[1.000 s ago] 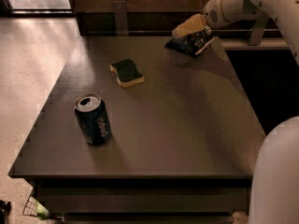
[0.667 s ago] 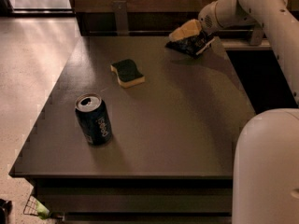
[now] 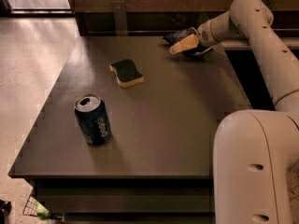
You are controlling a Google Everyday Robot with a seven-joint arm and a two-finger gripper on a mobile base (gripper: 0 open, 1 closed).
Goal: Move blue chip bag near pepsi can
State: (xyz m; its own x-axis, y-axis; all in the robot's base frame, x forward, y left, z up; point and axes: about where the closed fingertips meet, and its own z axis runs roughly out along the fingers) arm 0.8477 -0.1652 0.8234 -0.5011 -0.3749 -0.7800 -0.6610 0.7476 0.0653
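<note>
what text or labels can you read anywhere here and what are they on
"pepsi": white letters running sideways down the pepsi can, front left of the table.
Blue chip bag: the print is too blurred to read; the gripper is right at it, at the table's far edge.
Sponge: no text.

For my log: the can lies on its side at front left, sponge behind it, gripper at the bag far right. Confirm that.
Wrong on one point: the can stands upright, top up, as the camera view shows. It is at front left, sponge behind it, gripper at the bag far right.
</note>
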